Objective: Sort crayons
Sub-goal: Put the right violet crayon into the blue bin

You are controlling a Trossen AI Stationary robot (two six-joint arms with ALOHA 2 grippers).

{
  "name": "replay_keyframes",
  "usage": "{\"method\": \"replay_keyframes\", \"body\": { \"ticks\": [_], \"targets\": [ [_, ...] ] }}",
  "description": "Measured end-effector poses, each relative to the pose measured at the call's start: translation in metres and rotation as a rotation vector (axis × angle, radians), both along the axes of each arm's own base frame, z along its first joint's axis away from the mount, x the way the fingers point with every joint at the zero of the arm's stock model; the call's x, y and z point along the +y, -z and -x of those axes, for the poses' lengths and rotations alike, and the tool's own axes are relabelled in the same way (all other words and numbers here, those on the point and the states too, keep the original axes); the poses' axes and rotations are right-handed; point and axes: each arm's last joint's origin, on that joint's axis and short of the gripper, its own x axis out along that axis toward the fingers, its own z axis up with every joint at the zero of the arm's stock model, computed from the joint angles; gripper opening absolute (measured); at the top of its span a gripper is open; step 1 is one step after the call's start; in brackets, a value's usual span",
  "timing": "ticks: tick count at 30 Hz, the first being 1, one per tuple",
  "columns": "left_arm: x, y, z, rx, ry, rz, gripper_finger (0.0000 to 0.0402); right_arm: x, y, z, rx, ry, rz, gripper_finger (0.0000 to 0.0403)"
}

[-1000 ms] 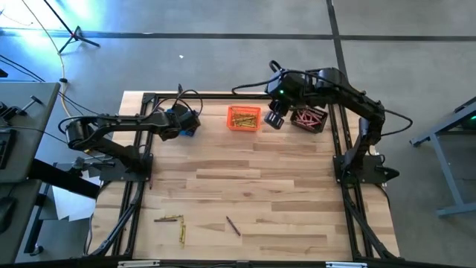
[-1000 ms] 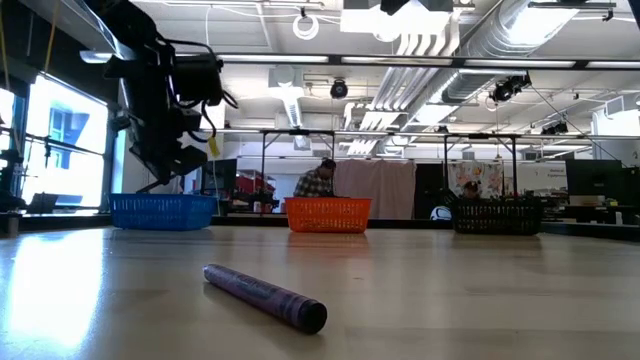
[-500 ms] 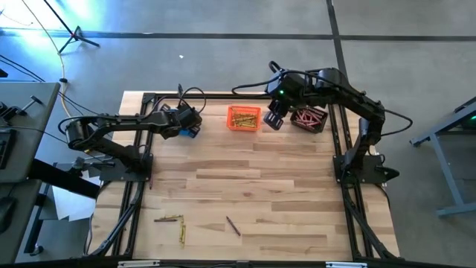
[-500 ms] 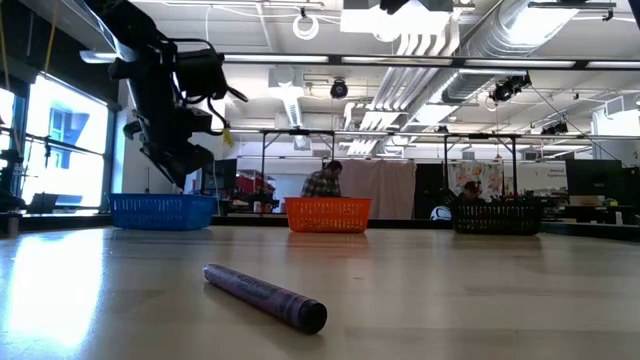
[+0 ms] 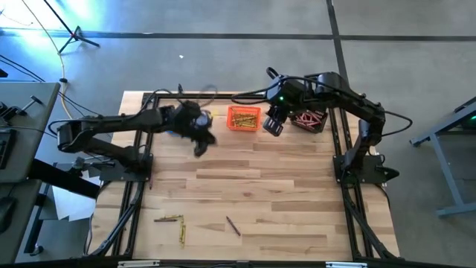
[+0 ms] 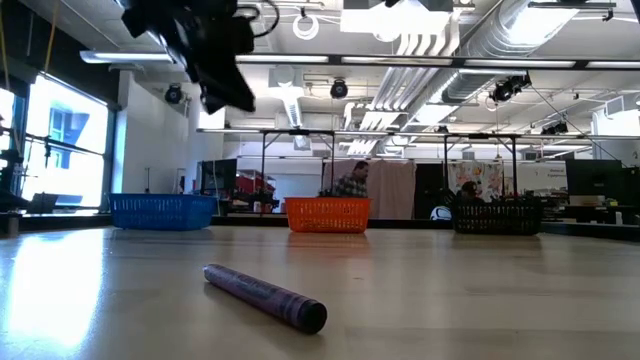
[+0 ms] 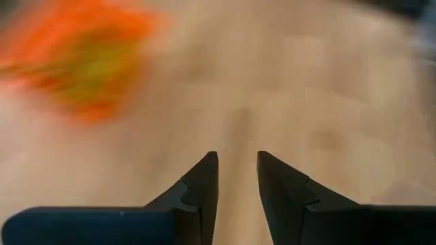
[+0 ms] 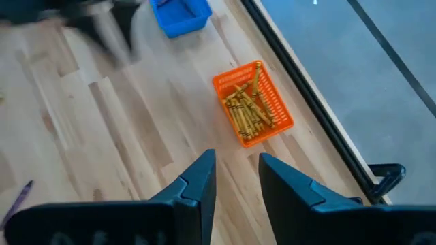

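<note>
Four loose crayons lie flat near the table's front edge: two yellow ones (image 5: 169, 219) (image 5: 181, 233), a dark brownish one beside them and a dark purple one (image 5: 233, 225) (image 6: 265, 297). The orange basket (image 5: 243, 118) at the far edge holds several yellow crayons (image 8: 246, 109). The black basket (image 5: 309, 117) holds reddish ones. The blue basket (image 6: 162, 211) stands left of the orange one. My left gripper (image 5: 202, 141) (image 7: 237, 170) hangs open and empty, high over the wood between the blue and orange baskets. My right gripper (image 5: 274, 123) (image 8: 237, 171) hovers open and empty between the orange and black baskets.
A black metal frame (image 5: 342, 141) runs along the table's far edge and both sides, where the arm bases stand. Bare wood (image 5: 253, 179) stretches across the table's middle. Beyond the table, the low view shows a person (image 6: 350, 186) in the room.
My left gripper has risen from just above the blue basket, swung toward the table's near edge and a little right toward the orange basket, and rolled its wrist as it went. It is blurred with motion.
</note>
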Motion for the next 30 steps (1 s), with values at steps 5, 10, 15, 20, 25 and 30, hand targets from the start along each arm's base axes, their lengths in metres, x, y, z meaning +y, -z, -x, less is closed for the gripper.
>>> {"method": "replay_keyframes", "body": {
  "ticks": [5,10,15,20,25,30],
  "targets": [
    [-0.05,-0.004,-0.013,-0.078,0.339,0.01,0.0088,0.018,0.0,-0.002,-0.007,-0.057,-0.034,0.0099],
    [-0.104,0.01,-0.031,-0.094,0.56,-0.004,0.0088,0.045,0.0,-0.003,-0.009,-0.165,-0.086,0.0099],
    [-0.153,0.035,-0.052,-0.13,0.665,-0.094,0.0088,0.07,0.001,-0.001,-0.006,-0.242,-0.09,0.0099],
    [-0.19,0.063,-0.073,-0.116,0.75,-0.162,0.0088,0.092,0.001,0.001,-0.003,-0.312,-0.092,0.0099],
    [-0.22,0.08,-0.1,-0.065,0.788,-0.223,0.0088,0.108,0.001,0.005,-0.009,-0.334,-0.114,0.0099],
    [-0.241,0.092,-0.121,0.002,0.862,-0.273,0.0088,0.121,0.001,0.008,-0.007,-0.371,-0.118,0.0099]
  ]
}}
